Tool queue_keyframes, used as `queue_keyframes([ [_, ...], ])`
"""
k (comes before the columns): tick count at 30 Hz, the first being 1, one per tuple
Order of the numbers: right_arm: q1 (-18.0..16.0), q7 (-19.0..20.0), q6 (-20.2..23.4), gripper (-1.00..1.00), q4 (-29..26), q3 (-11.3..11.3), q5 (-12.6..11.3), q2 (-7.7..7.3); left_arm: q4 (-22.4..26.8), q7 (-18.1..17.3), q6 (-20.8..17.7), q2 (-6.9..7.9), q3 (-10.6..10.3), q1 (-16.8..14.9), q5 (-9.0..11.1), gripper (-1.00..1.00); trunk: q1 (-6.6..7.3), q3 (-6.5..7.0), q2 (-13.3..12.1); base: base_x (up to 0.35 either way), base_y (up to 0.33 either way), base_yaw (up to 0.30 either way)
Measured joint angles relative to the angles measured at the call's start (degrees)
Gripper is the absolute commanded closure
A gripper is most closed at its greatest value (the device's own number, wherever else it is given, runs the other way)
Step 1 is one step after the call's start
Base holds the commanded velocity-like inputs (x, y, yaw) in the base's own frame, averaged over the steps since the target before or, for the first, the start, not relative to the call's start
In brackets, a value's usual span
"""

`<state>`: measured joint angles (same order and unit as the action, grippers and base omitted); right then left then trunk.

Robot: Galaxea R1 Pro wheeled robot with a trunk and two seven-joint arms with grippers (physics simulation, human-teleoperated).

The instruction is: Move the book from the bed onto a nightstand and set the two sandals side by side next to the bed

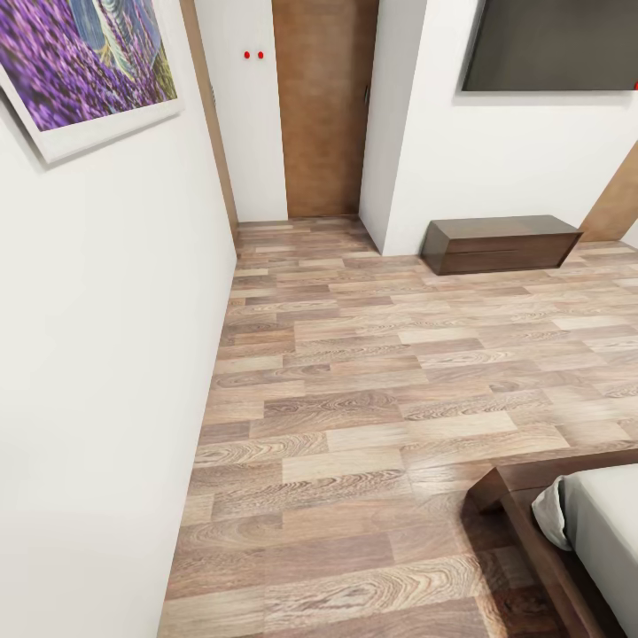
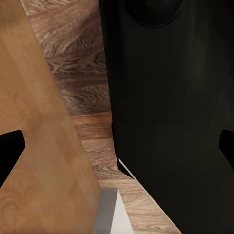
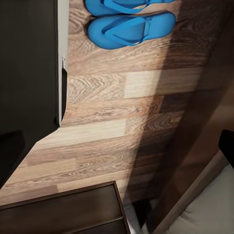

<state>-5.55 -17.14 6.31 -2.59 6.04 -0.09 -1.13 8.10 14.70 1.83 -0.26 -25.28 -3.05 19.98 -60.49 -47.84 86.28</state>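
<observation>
Nearest the head camera, at 5 o'clock, a corner of the bed (image 1: 567, 540) shows its dark wooden frame and off-white mattress, with wood-plank floor (image 1: 372, 390) spreading away from it. At 10 o'clock a framed lavender picture (image 1: 84, 62) hangs on the white wall; at 12 o'clock stands a brown door (image 1: 323, 106), and at 2 o'clock a long low dark cabinet (image 1: 501, 244) sits against the far wall under a dark screen (image 1: 554, 44).

From the right wrist, the two blue sandals (image 3: 130, 29) lie side by side on the planks, touching or nearly so, near the bed frame (image 3: 204, 161). Whether either gripper's fingers are apart or together cannot be told; only dark slivers show at the wrist views' edges
</observation>
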Motion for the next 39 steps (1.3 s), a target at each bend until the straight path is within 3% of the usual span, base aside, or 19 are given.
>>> queue_keyframes([
  [39,0.00,0.17,0.09,-1.00,0.00,0.00,-0.21,0.19,0.02,-0.34,0.10,0.17,-0.11,0.00,-0.07,-1.00,0.01,0.00,0.00,0.007,0.000,0.000],
])
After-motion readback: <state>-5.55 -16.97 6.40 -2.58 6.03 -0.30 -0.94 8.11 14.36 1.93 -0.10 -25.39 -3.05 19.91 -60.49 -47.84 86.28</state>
